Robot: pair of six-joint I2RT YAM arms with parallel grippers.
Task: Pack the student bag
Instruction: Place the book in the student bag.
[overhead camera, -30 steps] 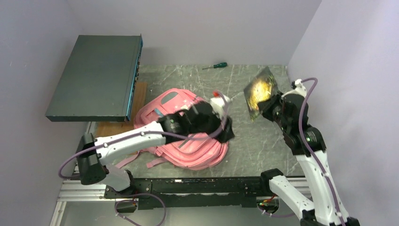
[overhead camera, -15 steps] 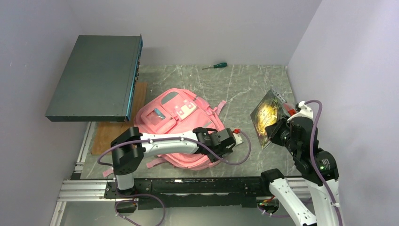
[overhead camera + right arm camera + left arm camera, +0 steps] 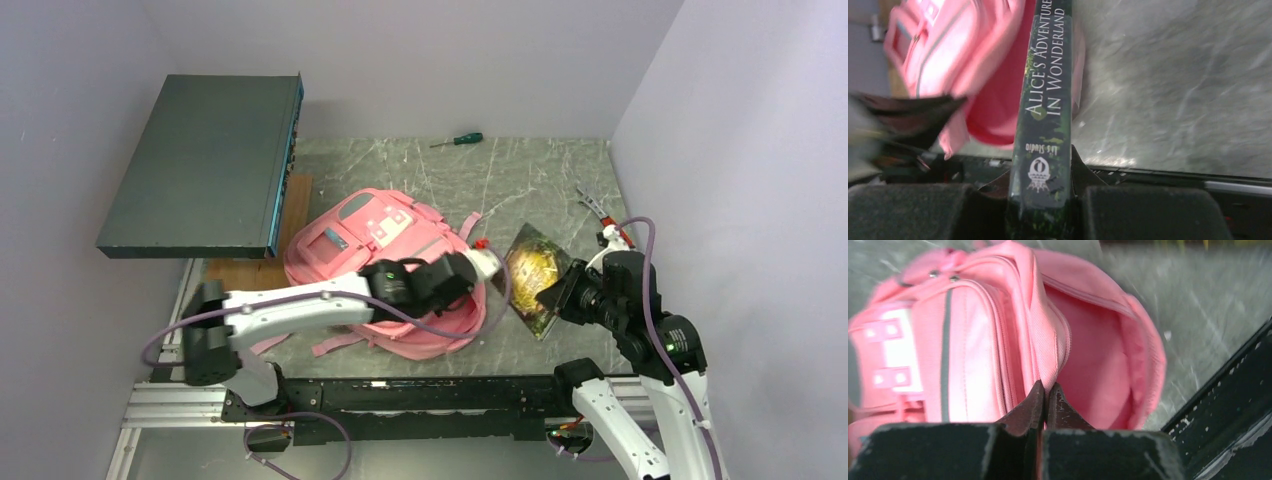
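Note:
The student bag [image 3: 365,232] is a pink backpack lying on the table, its main opening facing right. My left gripper [image 3: 462,280] is shut on the pink fabric edge of that opening [image 3: 1047,387] and holds it up, so the pink inside [image 3: 1093,355] shows. My right gripper [image 3: 562,296] is shut on a dark green book [image 3: 534,276] just right of the opening. The book's spine [image 3: 1045,90] reads "Alice's Adventures in Wonderland" and points towards the bag [image 3: 948,45], between my right gripper's [image 3: 1040,167] fingers.
A large dark flat case [image 3: 200,165] overhangs the table's left side above a wooden board [image 3: 235,272]. A green-handled screwdriver [image 3: 457,140] lies at the back. A small metal tool [image 3: 596,206] lies near the right wall. The black rail [image 3: 420,390] runs along the near edge.
My left gripper has closed on the bag's opening edge and lifted it. The right arm has brought the book down and towards the near edge, to beside the bag's opening.

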